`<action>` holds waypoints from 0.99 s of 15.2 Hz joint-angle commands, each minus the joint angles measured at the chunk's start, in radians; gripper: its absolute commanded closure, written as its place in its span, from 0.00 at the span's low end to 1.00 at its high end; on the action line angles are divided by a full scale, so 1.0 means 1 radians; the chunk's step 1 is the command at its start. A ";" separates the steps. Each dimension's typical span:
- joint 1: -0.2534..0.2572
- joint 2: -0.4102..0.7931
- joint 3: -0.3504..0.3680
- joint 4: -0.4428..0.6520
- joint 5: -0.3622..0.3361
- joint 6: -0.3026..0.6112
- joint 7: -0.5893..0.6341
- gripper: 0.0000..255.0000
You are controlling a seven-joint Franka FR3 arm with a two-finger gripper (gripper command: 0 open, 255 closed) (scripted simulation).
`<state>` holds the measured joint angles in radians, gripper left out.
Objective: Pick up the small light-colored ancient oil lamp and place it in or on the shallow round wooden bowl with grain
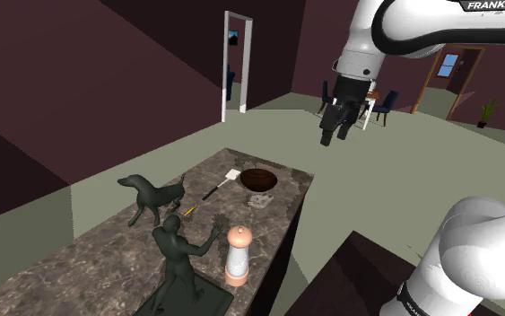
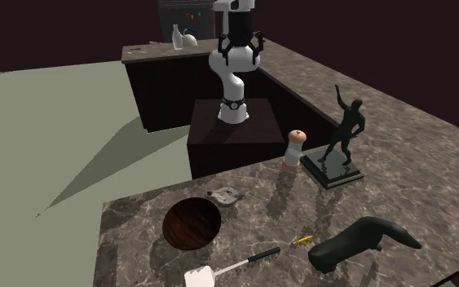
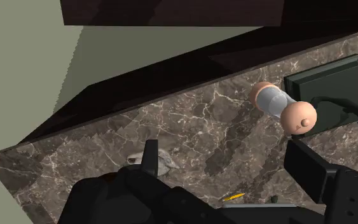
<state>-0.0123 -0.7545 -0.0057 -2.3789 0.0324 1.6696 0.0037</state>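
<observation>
The small pale oil lamp [image 1: 261, 202] lies on the marble counter [image 1: 107, 260] just beside the dark round wooden bowl [image 1: 260, 179]. In the second exterior view the lamp [image 2: 226, 196] sits a little behind and right of the bowl [image 2: 191, 222], apart from it. My gripper [image 1: 335, 136] hangs open high above the counter's end, up and right of the bowl in the shoulder view, holding nothing. In the wrist view the fingers [image 3: 149, 159] stand wide apart, and the lamp [image 3: 161, 163] peeks out beside one of them, far below.
On the counter stand a white spatula [image 1: 219, 186], a small yellow item [image 1: 190, 210], a dark dog figure [image 1: 152, 195], a dark statue of a man [image 1: 177, 260] on a square base, and a pale grinder [image 1: 236, 256]. The floor drops away past the counter's edge.
</observation>
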 commanded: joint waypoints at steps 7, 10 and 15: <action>0.028 0.084 -0.100 -0.109 -0.063 0.198 -0.245 0.00; 0.043 0.154 -0.151 -0.140 -0.088 0.302 -0.366 0.00; 0.076 0.309 -0.235 -0.153 -0.108 0.478 -0.572 0.00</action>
<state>0.0546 -0.4831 -0.2242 -2.5298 -0.0736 2.1041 -0.5223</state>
